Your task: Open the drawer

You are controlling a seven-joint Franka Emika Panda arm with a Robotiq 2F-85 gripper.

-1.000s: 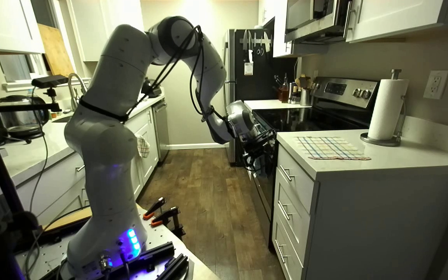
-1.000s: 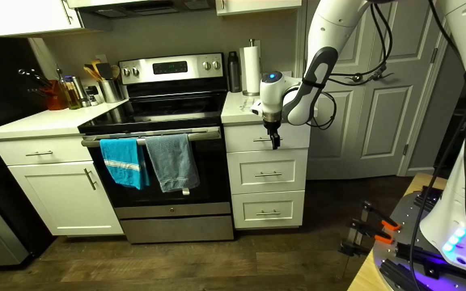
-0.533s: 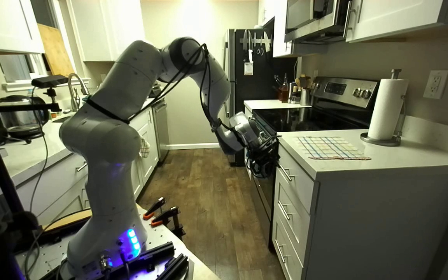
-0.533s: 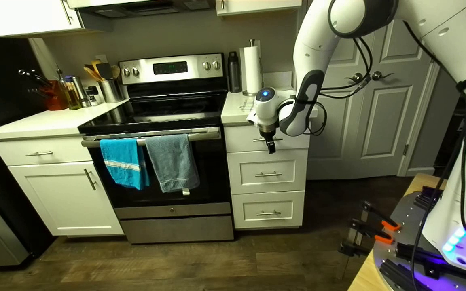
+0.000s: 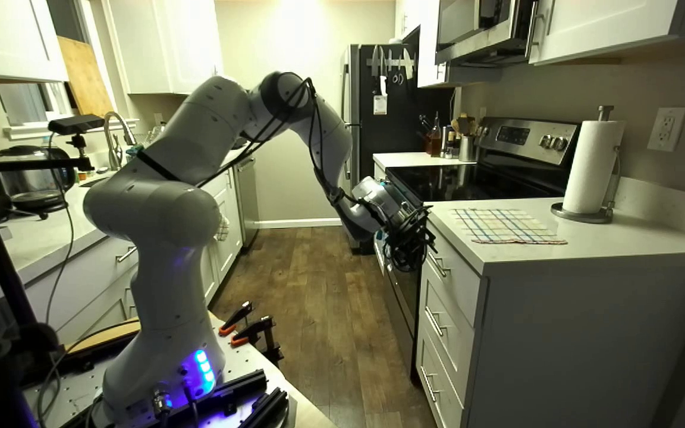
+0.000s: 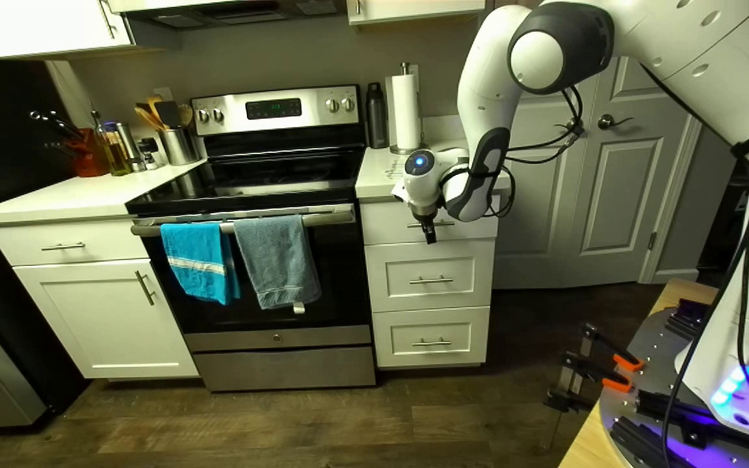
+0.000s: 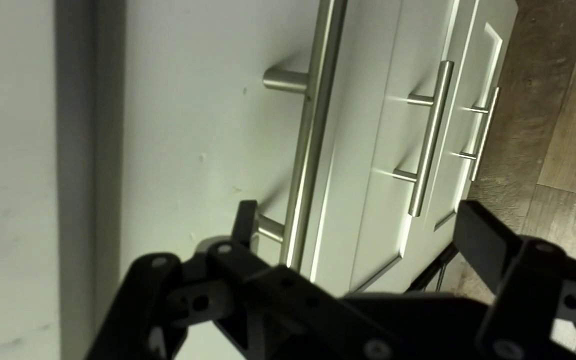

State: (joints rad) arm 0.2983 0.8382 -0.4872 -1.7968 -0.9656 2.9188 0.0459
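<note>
White one-handled top drawer (image 7: 218,122), one gripper (image 7: 359,221)

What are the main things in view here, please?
drawer: 1, white, directly under counter
lower drawers: 2, white, beneath it
stove: 1, black and silver, beside drawer
towels: 2, blue and grey-blue, on stove front
paper roll: 1, white, on that counter
checked cloth: 1, multicoloured, same counter
bottle: 1, dark, same counter
microwave: 1, silver and black, above stove
fridge: 1, black and silver, past stove
arm: 1, white, on table
gripper: 1, black, near drawer
</note>
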